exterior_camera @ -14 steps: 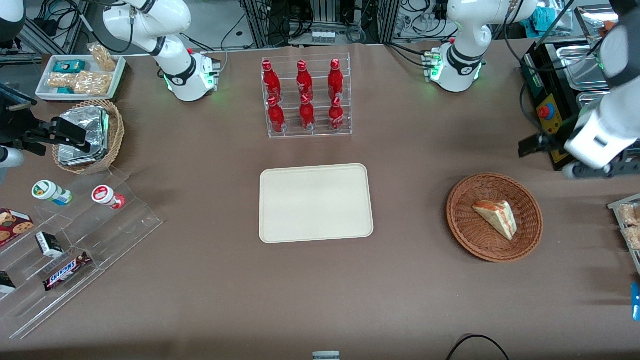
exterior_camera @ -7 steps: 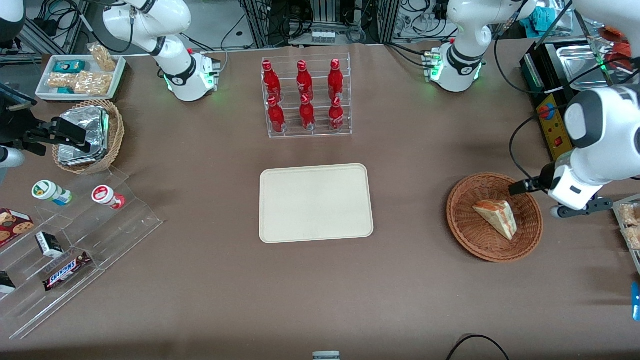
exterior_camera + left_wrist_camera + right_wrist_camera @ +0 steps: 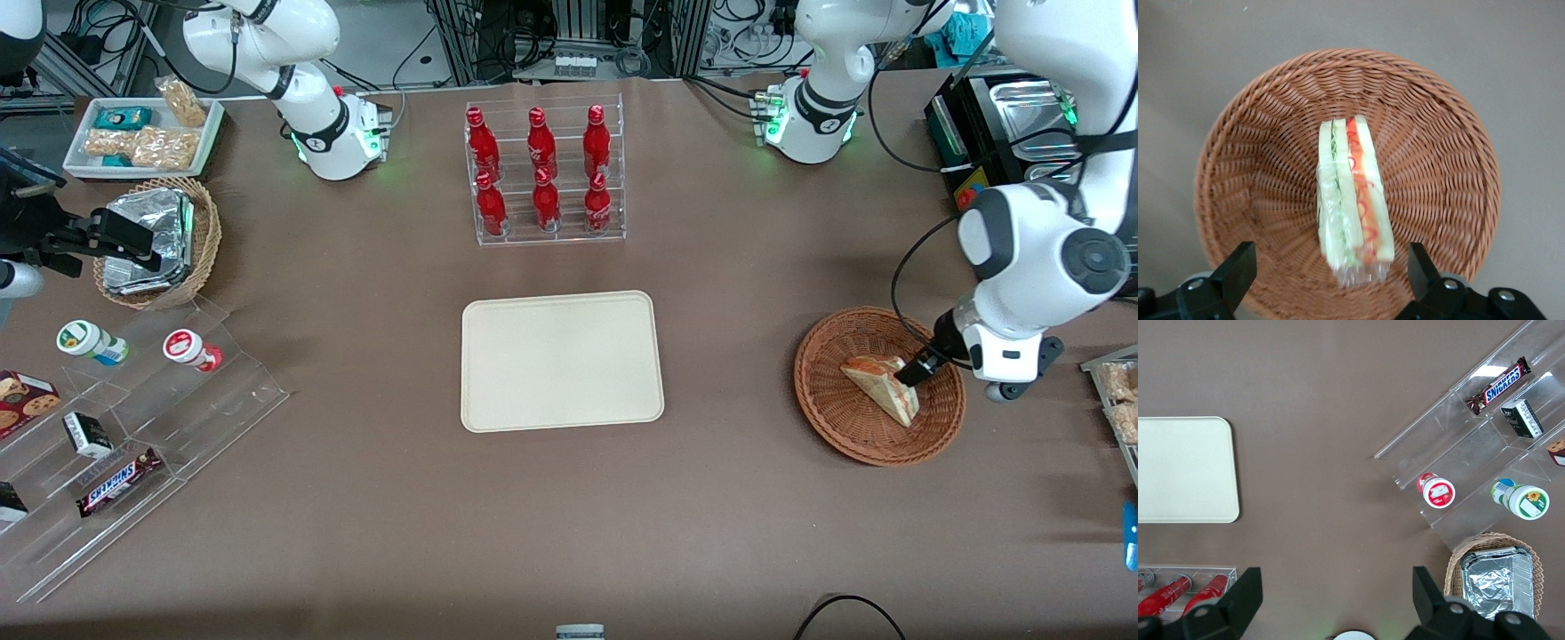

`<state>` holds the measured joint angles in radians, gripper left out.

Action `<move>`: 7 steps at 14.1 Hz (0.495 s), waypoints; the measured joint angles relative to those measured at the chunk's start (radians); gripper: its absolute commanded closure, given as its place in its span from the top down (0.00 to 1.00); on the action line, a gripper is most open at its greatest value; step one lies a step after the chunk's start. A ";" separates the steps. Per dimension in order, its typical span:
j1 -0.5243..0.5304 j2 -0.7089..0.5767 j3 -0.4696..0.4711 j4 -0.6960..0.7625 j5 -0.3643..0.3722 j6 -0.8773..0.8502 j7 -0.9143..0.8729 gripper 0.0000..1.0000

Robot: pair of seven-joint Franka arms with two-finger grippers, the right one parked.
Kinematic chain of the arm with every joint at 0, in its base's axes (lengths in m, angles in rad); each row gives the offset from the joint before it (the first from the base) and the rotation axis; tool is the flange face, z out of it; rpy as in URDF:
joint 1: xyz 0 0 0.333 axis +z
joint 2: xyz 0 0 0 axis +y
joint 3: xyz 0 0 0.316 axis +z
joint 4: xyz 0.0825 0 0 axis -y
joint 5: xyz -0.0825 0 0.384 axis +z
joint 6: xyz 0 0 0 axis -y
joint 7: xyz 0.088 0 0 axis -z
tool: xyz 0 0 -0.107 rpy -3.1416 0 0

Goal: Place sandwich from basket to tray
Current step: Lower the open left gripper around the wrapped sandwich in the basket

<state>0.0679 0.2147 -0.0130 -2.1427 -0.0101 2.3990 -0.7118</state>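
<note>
— Tool (image 3: 1331, 270) status?
— I read it spread wide, hovering over the triangular pale-bread sandwich (image 3: 1351, 200) inside the shallow round brown wicker basket (image 3: 858, 431).
— Orientation?
— Long axis runs between the fingers (image 3: 1238, 267); its near end is blurred.

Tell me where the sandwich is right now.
The sandwich lies in the basket toward the working arm's end of the table, with the open gripper just above it.
</note>
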 measured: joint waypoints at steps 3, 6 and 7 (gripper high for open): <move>0.000 0.041 -0.003 -0.042 -0.001 0.085 -0.106 1.00; -0.001 0.073 -0.007 -0.040 -0.005 0.098 -0.140 0.55; -0.002 0.082 -0.010 -0.039 -0.005 0.103 -0.160 0.24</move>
<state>0.0656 0.2967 -0.0229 -2.1819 -0.0154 2.5018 -0.8715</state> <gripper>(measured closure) 0.040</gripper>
